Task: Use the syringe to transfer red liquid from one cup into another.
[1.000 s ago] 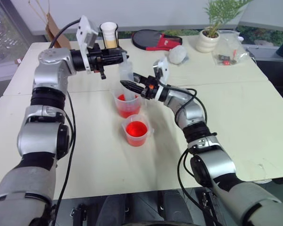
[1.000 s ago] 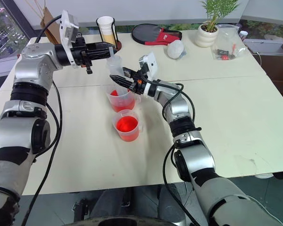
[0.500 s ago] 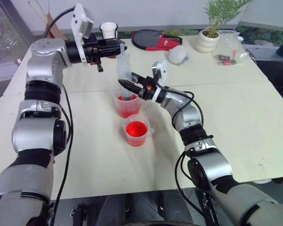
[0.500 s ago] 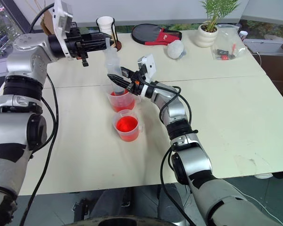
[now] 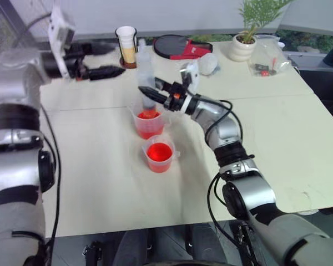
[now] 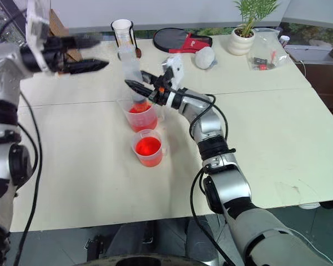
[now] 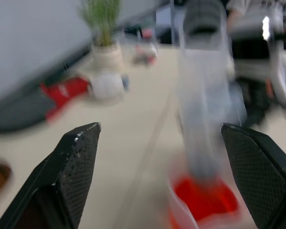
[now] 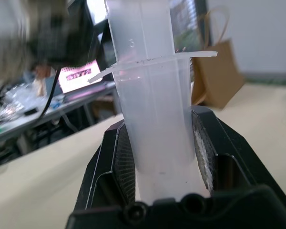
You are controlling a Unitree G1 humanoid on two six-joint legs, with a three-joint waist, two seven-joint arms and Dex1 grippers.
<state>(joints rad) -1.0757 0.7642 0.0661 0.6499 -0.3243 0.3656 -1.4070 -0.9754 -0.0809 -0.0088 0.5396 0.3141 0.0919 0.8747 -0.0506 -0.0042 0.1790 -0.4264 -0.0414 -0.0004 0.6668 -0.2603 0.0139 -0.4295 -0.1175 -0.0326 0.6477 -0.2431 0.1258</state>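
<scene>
Bright, even daylight; soft shadows on the table; left hand smeared by motion blur; left wrist view blurred throughout.

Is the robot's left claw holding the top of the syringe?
No, the left claw is open and off to the side, apart from the syringe, which the right claw grips alone.

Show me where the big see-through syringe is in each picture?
Left eye view: the syringe stands upright over the taller cup, clamped by the right gripper.
Right eye view: the same, above the taller cup, left of centre.
Left wrist view: a blurred upright column between the open left gripper's fingers.
Right wrist view: its barrel rises between the fingers.
Shared landmark: the red liquid in the cup.
</scene>
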